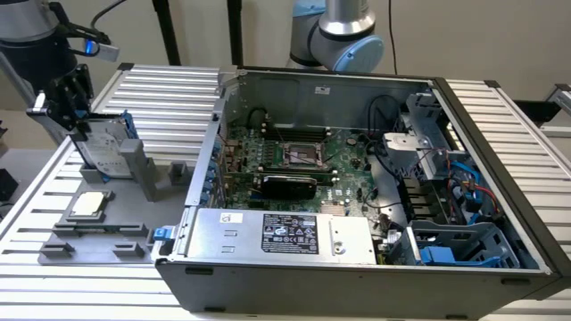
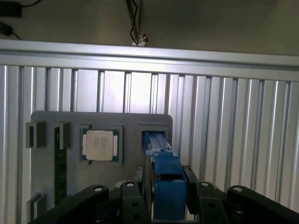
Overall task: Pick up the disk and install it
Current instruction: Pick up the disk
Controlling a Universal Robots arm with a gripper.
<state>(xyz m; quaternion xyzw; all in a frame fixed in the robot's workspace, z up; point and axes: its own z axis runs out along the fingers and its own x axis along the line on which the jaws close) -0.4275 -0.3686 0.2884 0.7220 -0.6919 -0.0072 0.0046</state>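
The disk [image 1: 109, 146], a silver-grey drive with a white label in a blue carrier, stands on edge in the upright slot of the grey holder tray [image 1: 98, 234] at the exterior view's left. My gripper [image 1: 76, 110] comes down on its upper end. In the wrist view the carrier's blue edge [image 2: 166, 163] runs straight between my black fingers [image 2: 192, 184], and my gripper [image 2: 164, 182] is shut on it from both sides. The disk's lower end still sits at the holder.
An open computer case [image 1: 357, 87] takes up the middle and right, with a motherboard [image 1: 295, 157], a silver power supply [image 1: 277, 234] and a blue drive bay [image 1: 455, 244]. A small square chip [image 1: 89, 204] [image 2: 100, 145] lies on the tray. The table is ribbed aluminium [image 2: 233, 140].
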